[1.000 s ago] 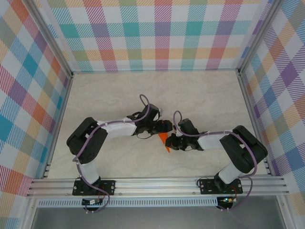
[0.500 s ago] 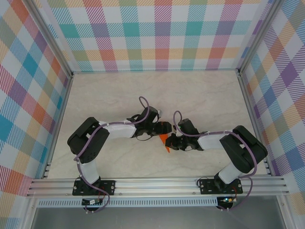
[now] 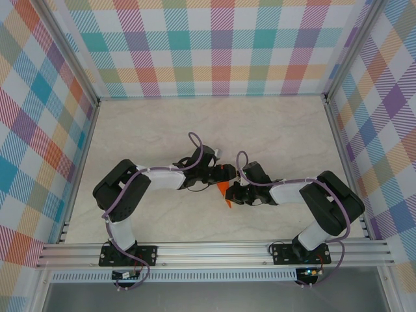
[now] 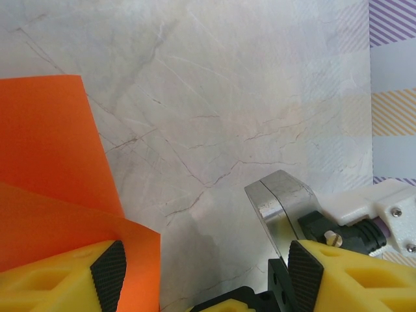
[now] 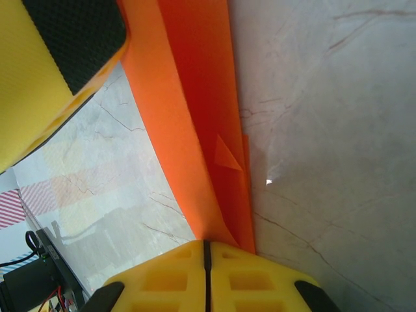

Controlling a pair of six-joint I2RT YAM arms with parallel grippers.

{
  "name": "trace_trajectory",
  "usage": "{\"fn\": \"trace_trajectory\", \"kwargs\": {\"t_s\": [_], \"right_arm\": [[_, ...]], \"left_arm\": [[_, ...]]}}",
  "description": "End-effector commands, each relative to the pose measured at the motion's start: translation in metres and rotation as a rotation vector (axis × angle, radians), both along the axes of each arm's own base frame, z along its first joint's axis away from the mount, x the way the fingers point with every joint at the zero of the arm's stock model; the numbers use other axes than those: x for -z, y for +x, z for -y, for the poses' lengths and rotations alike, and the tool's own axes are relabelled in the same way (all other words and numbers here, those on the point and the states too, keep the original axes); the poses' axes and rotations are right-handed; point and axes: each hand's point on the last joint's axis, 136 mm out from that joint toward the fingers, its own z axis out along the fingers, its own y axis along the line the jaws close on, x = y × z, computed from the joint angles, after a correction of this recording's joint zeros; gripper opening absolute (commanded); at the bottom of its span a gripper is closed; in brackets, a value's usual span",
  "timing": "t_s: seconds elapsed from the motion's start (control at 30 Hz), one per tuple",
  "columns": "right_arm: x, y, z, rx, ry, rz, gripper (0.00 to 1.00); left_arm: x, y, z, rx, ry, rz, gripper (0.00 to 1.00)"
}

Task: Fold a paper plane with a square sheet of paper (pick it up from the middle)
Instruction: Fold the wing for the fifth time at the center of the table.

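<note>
Now, left end effector (image 4: pixel 205 270) wide open with nothing pinched, one finger just beside the folded orange paper (image 3: pixel 225 190), paper near the middle of the bench (image 3: pixel 279 130), right end effector (image 5: pixel 205 253) shut tight on the paper's edge.

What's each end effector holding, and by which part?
The right end effector pinches the folded paper by one end; the left end effector is open, holding nothing.
</note>
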Motion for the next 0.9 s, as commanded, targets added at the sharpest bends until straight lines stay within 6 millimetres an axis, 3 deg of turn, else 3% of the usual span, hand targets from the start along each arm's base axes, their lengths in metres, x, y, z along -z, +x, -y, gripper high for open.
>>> {"fn": "trace_trajectory", "kwargs": {"t_s": [0.0,0.13,0.33,0.87], "right_arm": [[0.050,-0.031,0.035,0.014,-0.200,-0.134,0.08],[0.051,-0.032,0.035,0.009,-0.204,-0.136,0.07],[0.052,-0.034,0.036,0.004,-0.209,-0.138,0.07],[0.053,-0.036,0.037,-0.007,-0.216,-0.143,0.06]], "left_arm": [[-0.001,0.010,0.004,-0.018,-0.020,0.022,0.70],[-0.005,0.012,0.011,-0.017,-0.057,0.023,0.70],[-0.002,0.024,-0.002,-0.102,0.003,0.037,0.70],[0.040,0.039,-0.043,-0.247,0.222,-0.031,0.69]]}}
